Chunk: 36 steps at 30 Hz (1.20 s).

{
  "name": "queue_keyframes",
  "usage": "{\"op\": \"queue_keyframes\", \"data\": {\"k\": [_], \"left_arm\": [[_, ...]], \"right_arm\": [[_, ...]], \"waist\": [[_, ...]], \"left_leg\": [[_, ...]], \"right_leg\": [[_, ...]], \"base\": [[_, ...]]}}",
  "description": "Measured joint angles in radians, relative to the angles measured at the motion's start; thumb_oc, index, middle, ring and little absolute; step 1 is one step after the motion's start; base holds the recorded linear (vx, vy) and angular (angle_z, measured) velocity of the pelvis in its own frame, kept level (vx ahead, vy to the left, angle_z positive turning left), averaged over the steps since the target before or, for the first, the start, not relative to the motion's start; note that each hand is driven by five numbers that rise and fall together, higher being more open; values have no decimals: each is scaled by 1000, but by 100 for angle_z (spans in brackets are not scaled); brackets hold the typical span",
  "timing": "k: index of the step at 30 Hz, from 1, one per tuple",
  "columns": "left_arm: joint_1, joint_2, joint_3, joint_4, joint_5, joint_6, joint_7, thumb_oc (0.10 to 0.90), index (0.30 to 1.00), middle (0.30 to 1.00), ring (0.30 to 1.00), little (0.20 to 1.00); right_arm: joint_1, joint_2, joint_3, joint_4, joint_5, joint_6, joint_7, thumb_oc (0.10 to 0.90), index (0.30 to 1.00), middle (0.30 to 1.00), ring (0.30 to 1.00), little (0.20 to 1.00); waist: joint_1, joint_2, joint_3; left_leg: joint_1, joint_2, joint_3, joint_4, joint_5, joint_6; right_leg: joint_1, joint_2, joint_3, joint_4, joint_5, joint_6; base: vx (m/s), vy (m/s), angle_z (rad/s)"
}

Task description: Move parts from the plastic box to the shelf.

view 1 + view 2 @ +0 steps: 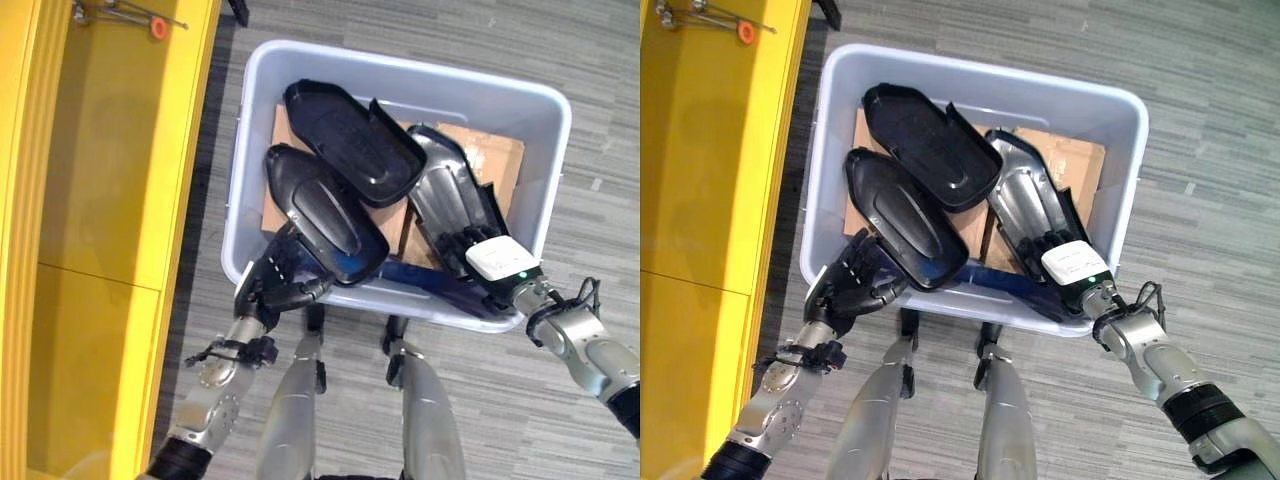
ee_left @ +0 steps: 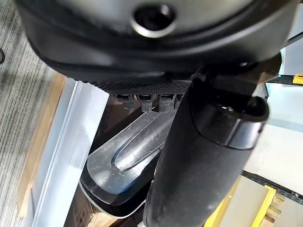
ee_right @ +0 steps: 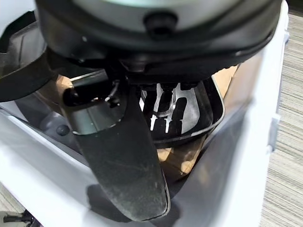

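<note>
A pale plastic box (image 1: 400, 75) stands on the carpet and holds three black moulded parts. My left hand (image 1: 272, 282) is at the box's near left corner, with fingers and thumb spread at the near end of the left part (image 1: 325, 215). That glossy part (image 2: 128, 161) shows past the thumb (image 2: 203, 156). A second part (image 1: 350, 140) lies hollow side up across the middle. My right hand (image 1: 480, 255) rests with straight fingers on the near end of the right part (image 1: 450, 185), also hollow side up (image 3: 189, 109). The yellow shelf (image 1: 120, 150) runs along the left.
Brown cardboard (image 1: 495, 160) lines the box's bottom, and a dark blue piece (image 1: 420, 275) lies along its near wall. A small orange-tipped metal tool (image 1: 158, 27) lies at the shelf's far end. Grey carpet (image 1: 590, 90) surrounds the box.
</note>
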Motion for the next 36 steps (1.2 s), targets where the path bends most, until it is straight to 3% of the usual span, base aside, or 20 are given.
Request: {"op": "queue_keyframes", "data": {"k": [6,15,16,17,19,28,36], "left_arm": [[-14,-1,19,-21,-1,-16,0,900,1000,1000,1000,1000],[-23,-3,29,-24,-1,-32,20,900,1000,1000,1000,1000],[-25,-3,28,-23,-1,-30,22,900,1000,1000,1000,1000],[-26,-3,28,-23,-1,-29,25,900,1000,1000,1000,1000],[-27,-3,28,-23,-1,-29,27,900,1000,1000,1000,1000],[-28,-11,19,-11,-1,-14,30,900,1000,1000,1000,1000],[-29,-16,-8,10,0,16,27,900,1000,1000,1000,1000]], "right_arm": [[-39,62,-21,78,-1,24,-95,900,1000,1000,1000,1000],[-124,134,3,158,-40,76,-155,900,1000,1000,1000,1000],[-129,141,9,169,-45,77,-157,631,624,624,624,624],[-134,153,13,185,-62,79,-163,512,456,456,456,456],[-135,167,15,187,-79,94,-166,400,300,300,300,300],[-160,176,2,188,-115,114,-188,400,300,300,300,300],[-85,185,19,158,-93,106,-107,400,300,300,300,300]], "waist": [[-11,6,-1],[-24,19,-3],[-24,19,-3],[-24,19,-3],[-24,19,-3],[-22,20,-5],[-1,19,-6]], "left_leg": [[-81,-5,0,53,-3,3],[-120,-1,-3,86,-5,1],[-121,0,-3,89,-6,1],[-121,0,-3,92,-7,1],[-122,0,-3,97,-9,1],[-97,-2,-8,107,-13,4],[-33,-2,-9,91,-15,4]], "right_leg": [[-97,-13,12,89,-24,-14],[-142,-14,18,126,-37,-24],[-143,-13,18,129,-37,-25],[-142,-13,18,132,-37,-25],[-142,-14,18,134,-37,-25],[-106,-15,14,130,-33,-28],[-33,-12,8,95,-29,-22]], "base": [[-10,-3,3],[0,0,0],[0,0,0],[0,0,0],[0,0,0],[1,2,1],[0,0,0]]}}
